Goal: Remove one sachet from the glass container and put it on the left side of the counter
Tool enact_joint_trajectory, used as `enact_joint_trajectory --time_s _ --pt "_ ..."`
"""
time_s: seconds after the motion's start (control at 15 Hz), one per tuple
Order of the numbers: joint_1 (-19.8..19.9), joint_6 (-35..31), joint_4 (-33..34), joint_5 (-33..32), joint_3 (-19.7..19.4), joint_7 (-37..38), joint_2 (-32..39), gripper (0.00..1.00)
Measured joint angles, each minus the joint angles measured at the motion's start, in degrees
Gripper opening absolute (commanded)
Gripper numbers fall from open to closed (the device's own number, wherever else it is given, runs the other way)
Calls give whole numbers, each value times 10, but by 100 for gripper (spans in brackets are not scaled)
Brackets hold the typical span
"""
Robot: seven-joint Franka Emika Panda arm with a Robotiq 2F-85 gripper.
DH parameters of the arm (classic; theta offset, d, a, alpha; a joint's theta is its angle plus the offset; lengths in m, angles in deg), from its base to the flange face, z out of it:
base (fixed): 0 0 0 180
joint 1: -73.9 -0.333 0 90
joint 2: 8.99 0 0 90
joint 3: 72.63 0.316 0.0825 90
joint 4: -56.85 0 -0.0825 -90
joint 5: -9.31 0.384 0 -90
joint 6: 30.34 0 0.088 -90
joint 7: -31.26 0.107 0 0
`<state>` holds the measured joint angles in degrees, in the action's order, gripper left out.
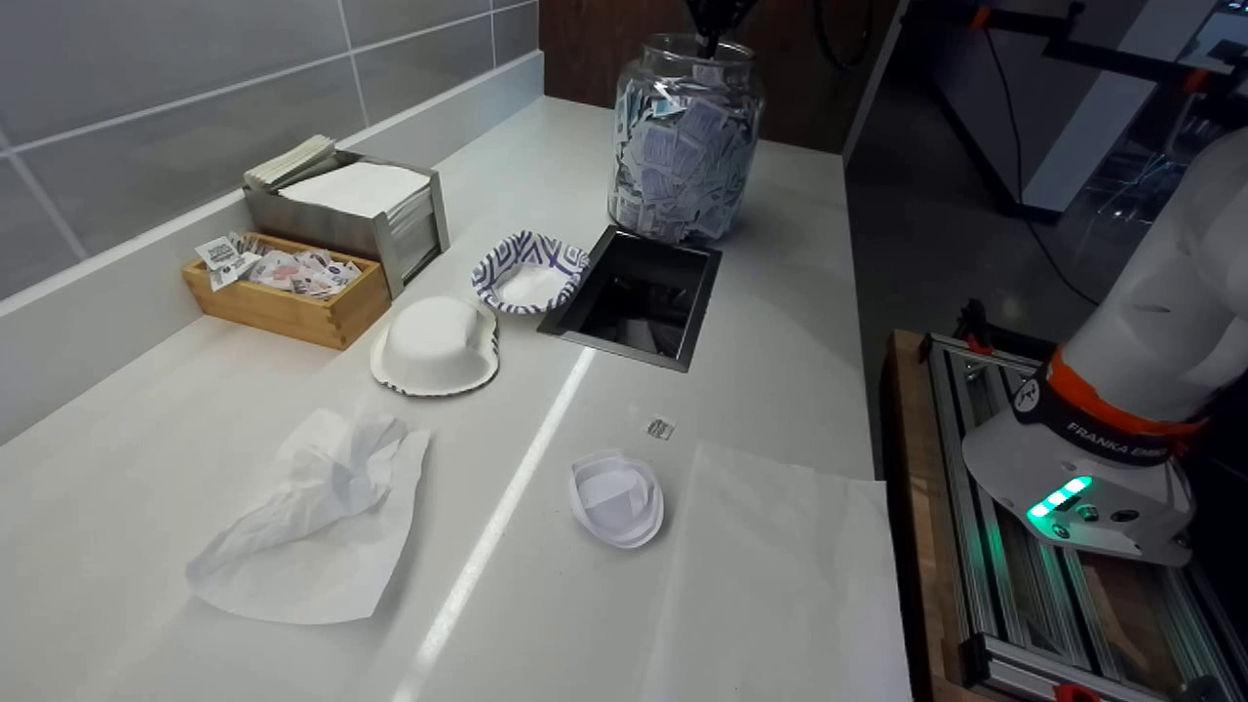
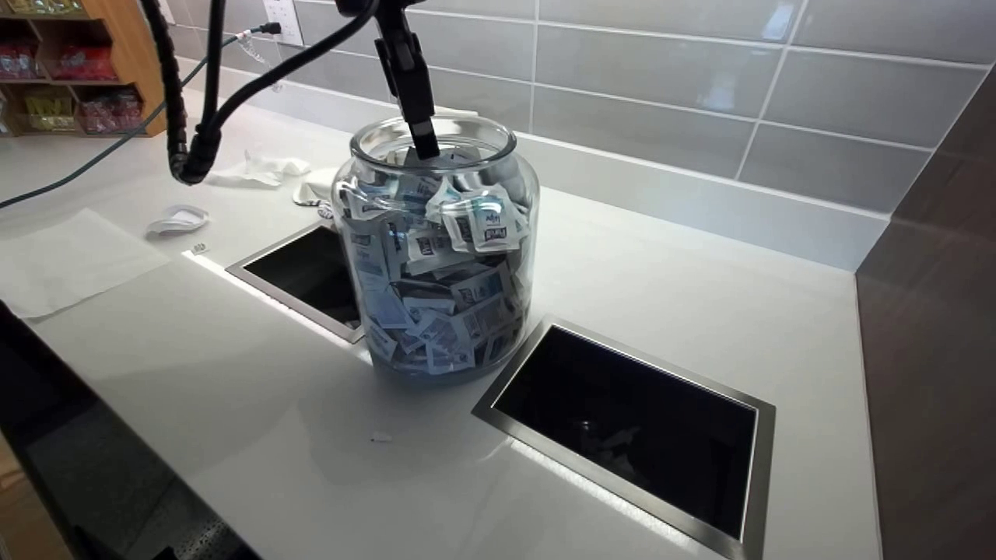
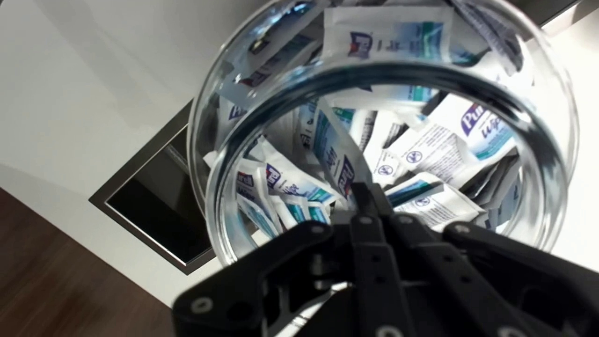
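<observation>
While partly inside one jar, one pincer

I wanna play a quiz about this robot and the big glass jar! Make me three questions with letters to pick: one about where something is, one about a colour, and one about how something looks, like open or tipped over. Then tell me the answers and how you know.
1. Where is the gripper?
A) Inside the wooden box
B) At the mouth of the glass jar
C) Above the napkin holder

2. What colour is the light bar on the robot's base?
A) Green
B) Red
C) Purple

3. How is the glass jar?
A) Tipped on its side
B) Upright and covered
C) Upright and open on top

1 is B: the fingertips show within the jar's round mouth in the wrist view.
2 is A: it glows green in an exterior view.
3 is C: it stands on the counter with no cover on top in both exterior views.
</observation>
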<state>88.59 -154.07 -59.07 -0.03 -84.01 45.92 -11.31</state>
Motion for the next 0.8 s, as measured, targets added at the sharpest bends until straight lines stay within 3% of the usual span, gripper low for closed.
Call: enact_joint_trajectory --time_s 0.8 --pt "1 0 -18 -33 1 60 -97 0"
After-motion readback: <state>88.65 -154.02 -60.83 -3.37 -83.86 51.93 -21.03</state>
